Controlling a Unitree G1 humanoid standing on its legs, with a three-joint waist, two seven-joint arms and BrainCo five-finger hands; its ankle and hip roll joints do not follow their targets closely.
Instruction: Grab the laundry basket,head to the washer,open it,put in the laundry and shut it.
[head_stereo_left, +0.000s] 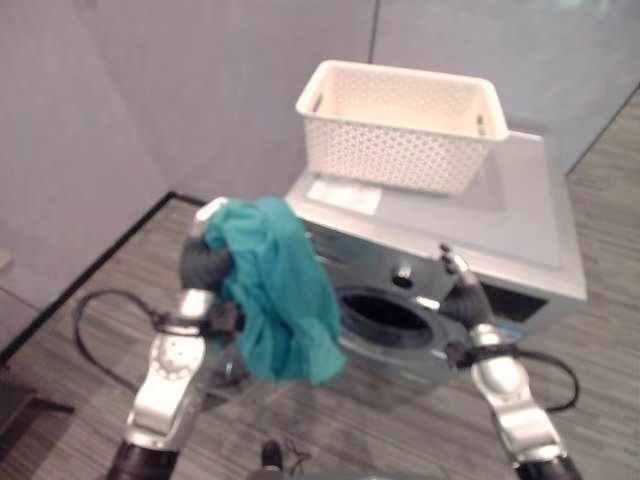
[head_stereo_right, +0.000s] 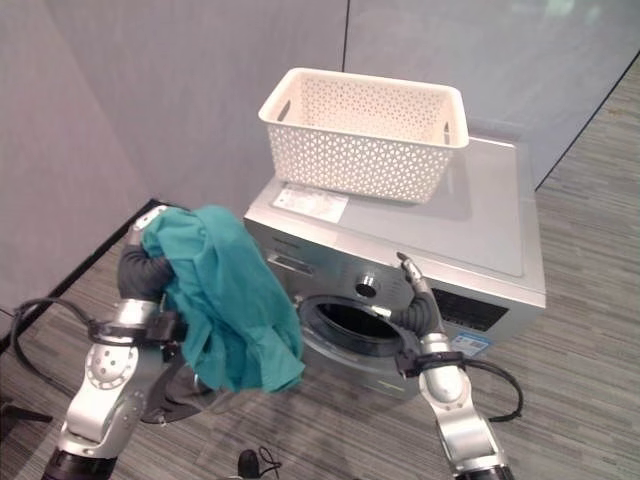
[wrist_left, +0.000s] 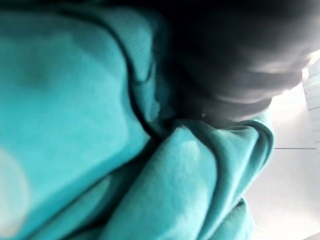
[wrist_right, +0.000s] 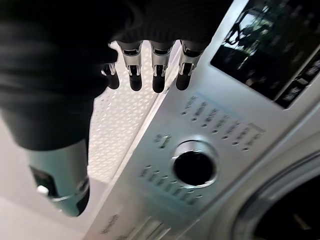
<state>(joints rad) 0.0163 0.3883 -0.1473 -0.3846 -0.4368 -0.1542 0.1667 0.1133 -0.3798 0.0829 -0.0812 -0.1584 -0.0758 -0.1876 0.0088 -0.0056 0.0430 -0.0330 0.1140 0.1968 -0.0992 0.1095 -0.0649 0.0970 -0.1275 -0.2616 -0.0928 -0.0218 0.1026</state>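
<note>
One teal cloth (head_stereo_left: 280, 295) hangs from the closed left robot hand (head_stereo_left: 205, 262). The right robot hand (head_stereo_right: 415, 295), fingers straight, is by one washer (head_stereo_right: 480, 230) carrying one basket (head_stereo_right: 365, 135).

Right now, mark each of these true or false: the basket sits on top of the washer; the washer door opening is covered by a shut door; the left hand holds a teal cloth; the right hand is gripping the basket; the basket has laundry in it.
1. The basket sits on top of the washer: true.
2. The round opening is shut: false, it gapes open and dark.
3. The left hand holds the teal cloth: true.
4. The right hand grips the basket: false, its straight fingers are at the washer's front panel.
5. The basket holds laundry: false, it looks empty.
</note>
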